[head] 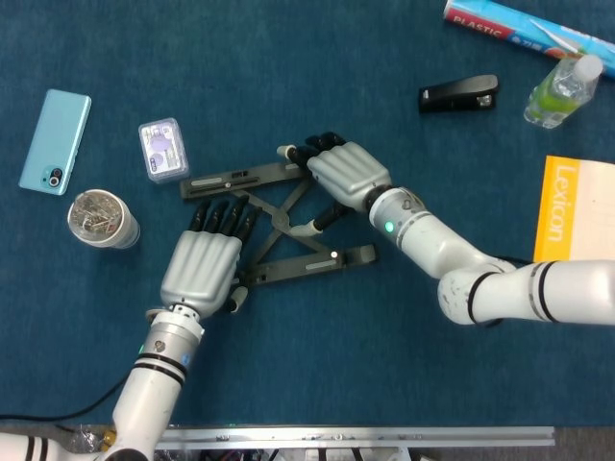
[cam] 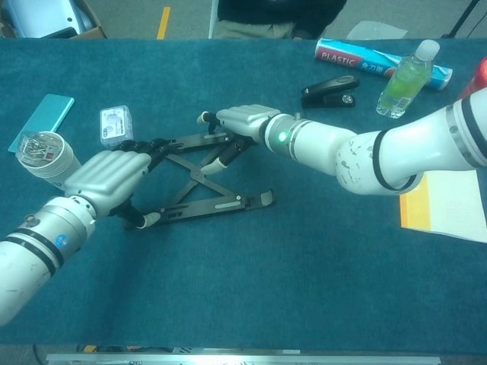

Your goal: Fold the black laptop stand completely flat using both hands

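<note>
Hands meet over our black laptop stand [head: 279, 223] at mid-table, left hand [head: 204, 267] open around its left end with thumb by the near rail, right hand [head: 344, 171] curled over the far rail, long axis left-to-right, card case [head: 159, 148] and cup of paper clips nearby.

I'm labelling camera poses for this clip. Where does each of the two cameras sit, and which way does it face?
Head view: sits high above the table, looking almost straight down on the black folding laptop stand; the left hand, right hand and both forearms show.
Chest view: sits lower at the table's near edge, looking obliquely across to the far edge and floor; the same stand, left hand and right hand show.
Shared: stand, both hands, the black stapler.
</note>
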`<move>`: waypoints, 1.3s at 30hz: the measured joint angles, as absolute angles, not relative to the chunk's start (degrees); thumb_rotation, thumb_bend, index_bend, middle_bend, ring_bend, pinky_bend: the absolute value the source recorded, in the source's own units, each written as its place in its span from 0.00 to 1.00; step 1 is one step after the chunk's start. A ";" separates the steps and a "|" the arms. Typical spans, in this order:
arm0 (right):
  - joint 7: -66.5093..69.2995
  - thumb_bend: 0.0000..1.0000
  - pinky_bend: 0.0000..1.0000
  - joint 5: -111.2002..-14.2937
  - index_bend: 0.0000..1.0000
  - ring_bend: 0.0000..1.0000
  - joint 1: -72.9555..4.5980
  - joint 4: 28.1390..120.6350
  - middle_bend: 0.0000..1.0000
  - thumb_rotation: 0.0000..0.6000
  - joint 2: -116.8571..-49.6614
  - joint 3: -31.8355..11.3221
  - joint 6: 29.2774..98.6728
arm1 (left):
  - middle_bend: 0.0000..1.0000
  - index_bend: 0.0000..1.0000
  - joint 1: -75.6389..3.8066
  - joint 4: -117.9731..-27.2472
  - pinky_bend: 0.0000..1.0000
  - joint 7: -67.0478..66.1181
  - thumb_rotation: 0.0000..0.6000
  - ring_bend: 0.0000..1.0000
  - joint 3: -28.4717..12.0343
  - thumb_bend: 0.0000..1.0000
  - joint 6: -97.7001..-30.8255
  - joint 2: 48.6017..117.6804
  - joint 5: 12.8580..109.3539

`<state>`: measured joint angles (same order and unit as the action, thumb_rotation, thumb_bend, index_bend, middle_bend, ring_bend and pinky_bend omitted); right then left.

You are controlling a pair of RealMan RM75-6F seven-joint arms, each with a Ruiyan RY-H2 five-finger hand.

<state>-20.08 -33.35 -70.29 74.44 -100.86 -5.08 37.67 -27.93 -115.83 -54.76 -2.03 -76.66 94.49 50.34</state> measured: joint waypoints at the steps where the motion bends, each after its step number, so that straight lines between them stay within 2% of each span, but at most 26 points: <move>1: -20.10 0.00 0.00 -33.46 0.00 0.00 -70.22 74.38 0.16 0.50 -100.94 -5.12 37.69 | 0.00 0.00 -27.96 -115.60 0.00 -54.80 1.00 0.00 -2.05 0.25 -76.92 94.91 50.01; 19: -21.53 0.00 0.00 -35.08 0.00 0.00 -68.89 73.80 0.16 0.50 -102.13 -5.85 38.33 | 0.00 0.00 -28.04 -111.25 0.00 -56.69 1.00 0.00 -1.23 0.25 -81.28 101.64 46.19; 39: -22.70 0.00 0.00 -35.45 0.00 0.00 -68.08 73.76 0.16 0.50 -102.31 -6.28 38.16 | 0.00 0.00 -27.41 -104.54 0.00 -52.67 1.00 0.00 -0.78 0.25 -80.75 106.24 49.27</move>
